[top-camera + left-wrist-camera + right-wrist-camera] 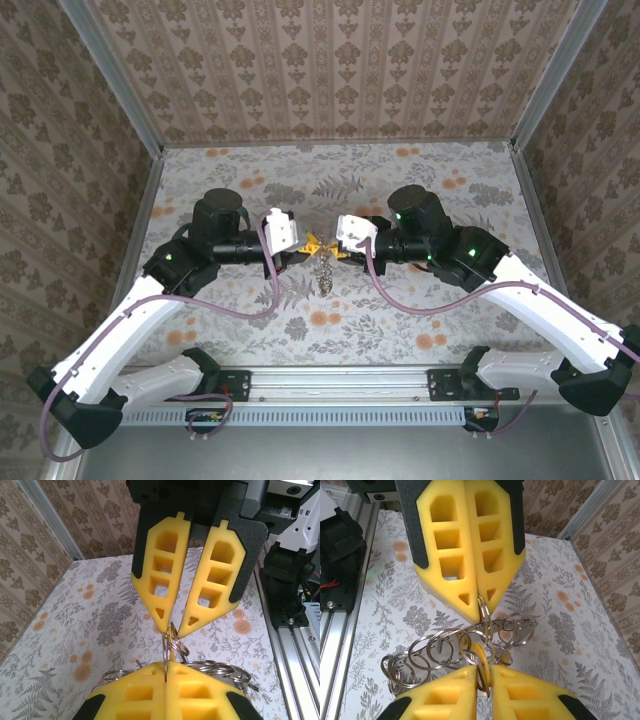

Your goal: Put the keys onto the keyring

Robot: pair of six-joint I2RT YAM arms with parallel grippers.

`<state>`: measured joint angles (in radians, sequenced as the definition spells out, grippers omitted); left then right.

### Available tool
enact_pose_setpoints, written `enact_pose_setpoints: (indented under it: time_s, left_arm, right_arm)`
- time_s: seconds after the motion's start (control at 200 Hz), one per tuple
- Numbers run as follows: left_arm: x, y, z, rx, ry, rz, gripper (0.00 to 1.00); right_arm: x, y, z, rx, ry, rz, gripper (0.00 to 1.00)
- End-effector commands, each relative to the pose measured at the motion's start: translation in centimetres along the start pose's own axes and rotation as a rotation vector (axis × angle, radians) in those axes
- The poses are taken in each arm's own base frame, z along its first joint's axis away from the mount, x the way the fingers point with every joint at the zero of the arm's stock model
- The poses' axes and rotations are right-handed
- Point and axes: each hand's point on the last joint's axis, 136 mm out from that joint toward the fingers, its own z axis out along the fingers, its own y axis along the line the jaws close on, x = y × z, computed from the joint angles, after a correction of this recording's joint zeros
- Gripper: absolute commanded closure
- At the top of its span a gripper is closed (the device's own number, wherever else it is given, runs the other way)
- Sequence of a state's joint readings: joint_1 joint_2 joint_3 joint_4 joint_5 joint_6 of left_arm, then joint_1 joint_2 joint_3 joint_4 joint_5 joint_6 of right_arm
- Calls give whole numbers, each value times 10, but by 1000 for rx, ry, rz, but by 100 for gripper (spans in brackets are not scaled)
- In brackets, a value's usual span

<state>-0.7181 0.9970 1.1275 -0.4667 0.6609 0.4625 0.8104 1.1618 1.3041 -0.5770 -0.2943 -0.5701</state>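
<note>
Left hand point(166, 667): clenched, its two flat pads pressed flush together on the thin wire of one ring.
Keyring point(465, 640): a chain of thin, shiny, silvery split rings, round and overlapping. It is held up between the two hands above the middle of the desk. In the right wrist view the linked rings trail off to the left, and in the top view a short length hangs down point(325, 272).
Yellow piece point(479, 656): small, smooth and curved, sitting among the rings just at the right hand's fingertips. Whether it is a key cannot be told.
Right hand point(485, 669): open to a narrow slit, with ring wire loose between the tips. It meets the left hand tip to tip.
Fingers point(207, 575): matte yellow wedges tapering to a point, pierced by square and triangular windows and backed with black.
Desk point(555, 645): a flat, pale cloth printed with grey ferns and orange blossoms.
Rail point(340, 630): ribbed, brushed aluminium along the near edge.
Walls point(330, 70): beige-brown wallpaper with a damask pattern, framed by metal corner posts.
</note>
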Motion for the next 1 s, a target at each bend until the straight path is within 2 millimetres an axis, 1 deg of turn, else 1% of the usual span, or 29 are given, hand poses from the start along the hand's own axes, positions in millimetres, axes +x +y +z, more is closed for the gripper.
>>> enact_pose_setpoints:
  time_s: [0.0,0.055,0.205,0.335,0.44,0.565,0.655,0.77,0.865,0.945,0.995]
  left_arm:
    - [-18,-6,-9,16,-78,19,100]
    - [-18,-6,-9,20,-78,18,100]
    - [-18,-9,-10,29,-83,18,100]
    - [-17,-10,-10,34,-85,16,100]
    - [-17,-10,-11,33,-85,14,100]
    - [-16,-10,-11,30,-84,14,100]
    - [-14,-8,-11,25,-77,10,100]
    - [-11,-8,-11,24,-69,7,100]
    - [-12,-8,-12,22,-71,8,100]
    - [-10,-9,-12,25,-67,6,100]
    - [-10,-9,-13,25,-66,4,100]
  right_arm:
    - [-1,2,-6,0,-1,21,78]
    - [-6,4,-7,-6,-24,22,73]
    - [-14,3,-8,-7,-66,23,65]
    - [-14,4,-3,-24,-60,28,65]
    - [-16,8,-2,-48,-73,30,72]
    - [-16,5,-3,-40,-66,21,92]
    - [-19,4,-10,-27,-74,9,100]
    - [-29,2,-21,-4,-100,-5,100]
    - [-31,0,-26,17,-99,-14,100]
    - [-27,-4,-25,44,-67,-27,100]
    - [-20,-6,-21,60,-23,-40,100]
